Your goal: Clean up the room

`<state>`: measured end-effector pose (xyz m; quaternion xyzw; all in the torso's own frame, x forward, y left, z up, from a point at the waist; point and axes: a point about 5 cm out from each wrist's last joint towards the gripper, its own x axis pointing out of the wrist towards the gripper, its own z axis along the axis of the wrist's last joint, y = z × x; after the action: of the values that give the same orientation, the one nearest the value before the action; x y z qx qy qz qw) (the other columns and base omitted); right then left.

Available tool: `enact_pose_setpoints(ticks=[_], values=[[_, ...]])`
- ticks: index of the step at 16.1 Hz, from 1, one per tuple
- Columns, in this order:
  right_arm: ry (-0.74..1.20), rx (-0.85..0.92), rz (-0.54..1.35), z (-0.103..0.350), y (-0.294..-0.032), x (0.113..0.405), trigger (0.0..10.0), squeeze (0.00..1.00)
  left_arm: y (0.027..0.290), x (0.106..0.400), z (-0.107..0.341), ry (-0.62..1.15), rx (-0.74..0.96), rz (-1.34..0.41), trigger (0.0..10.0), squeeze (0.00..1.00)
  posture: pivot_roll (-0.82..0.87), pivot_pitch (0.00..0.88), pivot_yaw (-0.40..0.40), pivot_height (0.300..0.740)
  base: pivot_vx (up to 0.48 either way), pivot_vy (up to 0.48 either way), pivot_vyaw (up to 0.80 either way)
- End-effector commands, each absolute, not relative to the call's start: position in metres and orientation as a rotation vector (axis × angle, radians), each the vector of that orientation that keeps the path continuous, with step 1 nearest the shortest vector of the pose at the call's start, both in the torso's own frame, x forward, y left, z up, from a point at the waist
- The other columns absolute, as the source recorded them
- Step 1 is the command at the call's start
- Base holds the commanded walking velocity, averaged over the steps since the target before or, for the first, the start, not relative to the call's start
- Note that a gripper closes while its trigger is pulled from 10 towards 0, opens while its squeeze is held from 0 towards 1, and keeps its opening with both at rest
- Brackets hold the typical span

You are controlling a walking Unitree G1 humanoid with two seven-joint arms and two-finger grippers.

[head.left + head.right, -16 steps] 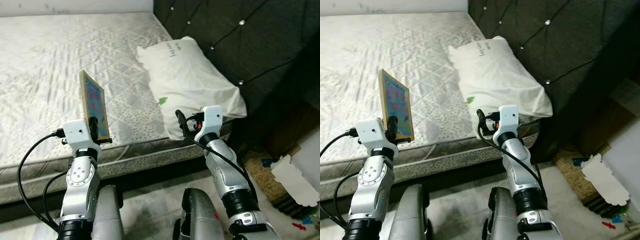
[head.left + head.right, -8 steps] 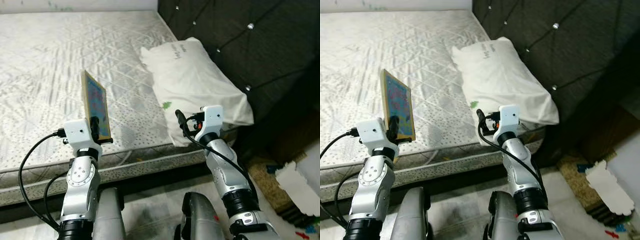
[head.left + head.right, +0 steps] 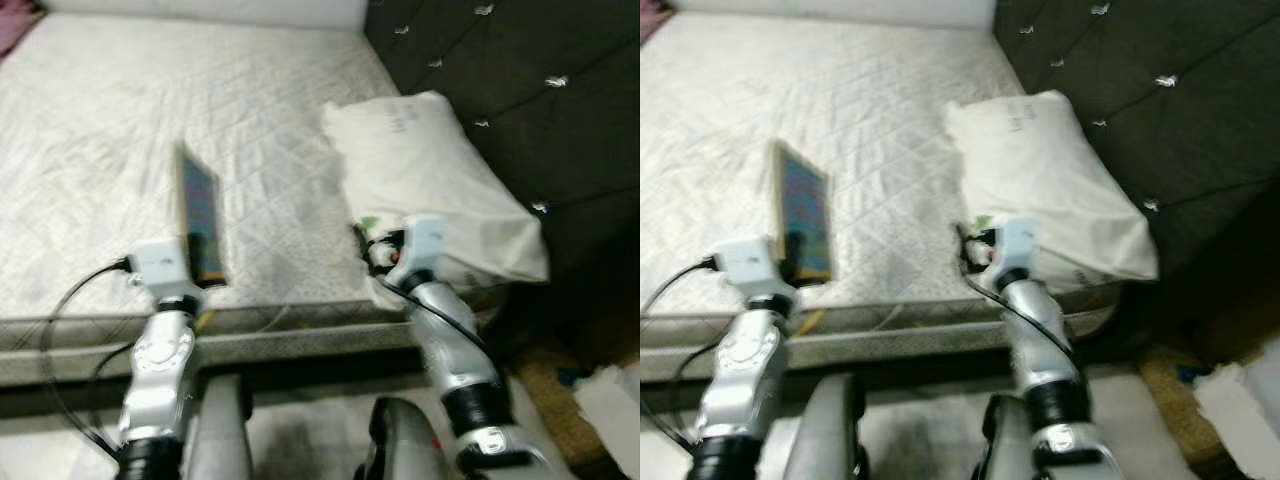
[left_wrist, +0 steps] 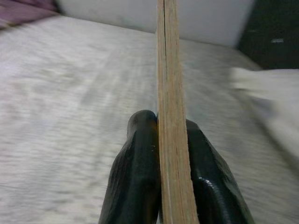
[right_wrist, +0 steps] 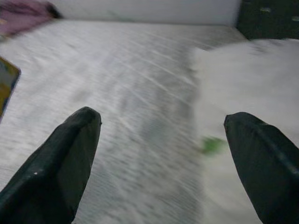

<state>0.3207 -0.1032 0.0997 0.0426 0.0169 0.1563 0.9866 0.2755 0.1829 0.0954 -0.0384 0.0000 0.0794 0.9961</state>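
Note:
My left gripper (image 4: 161, 128) is shut on a thin wooden board with a colourful picture face (image 3: 201, 217), held upright on edge over the near side of the bed. Seen edge-on in the left wrist view, the board (image 4: 167, 74) is pinched between both black fingers (image 4: 135, 177). My right gripper (image 5: 161, 135) is open with nothing between its fingers (image 5: 56, 163), raised before the near edge of the mattress, beside the white pillow (image 3: 430, 180). The eye views are blurred.
A bare quilted white mattress (image 3: 120, 130) lies ahead, with a dark tufted headboard (image 3: 520, 70) on the right. A purple cloth (image 5: 23, 11) lies at the bed's far corner. White paper and clutter (image 3: 610, 400) sit on the floor at the right.
The whole picture has shifted right and blurred, so the camera has turned left. Both arms keep their pose; the board stays gripped upright.

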Motion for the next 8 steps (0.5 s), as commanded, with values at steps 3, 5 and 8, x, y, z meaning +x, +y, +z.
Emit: enact_pose_setpoints(ticks=[3, 5, 8], values=[[0.023, 0.076, 0.264, 0.1018, -0.1217, 0.3227, 10.0, 0.00, 0.1684, 0.2811, 0.1044, -0.039, -0.091, 0.110, 10.0, 0.00, -0.04, 0.056, -0.046, 0.595, 0.466, 0.000, 0.00], [0.028, 0.082, 0.259, 0.1012, -0.1223, 0.3228, 10.0, 0.00, 0.1679, 0.2817, 0.1040, -0.039, -0.086, 0.117, 10.0, 0.00, -0.05, 0.056, -0.046, 0.595, 0.129, 0.000, 0.00], [0.031, 0.084, 0.253, 0.1009, -0.1232, 0.3228, 10.0, 0.00, 0.1669, 0.2822, 0.1024, -0.029, -0.090, 0.113, 10.0, 0.00, -0.04, 0.055, -0.046, 0.595, 0.000, 0.000, 0.00]])
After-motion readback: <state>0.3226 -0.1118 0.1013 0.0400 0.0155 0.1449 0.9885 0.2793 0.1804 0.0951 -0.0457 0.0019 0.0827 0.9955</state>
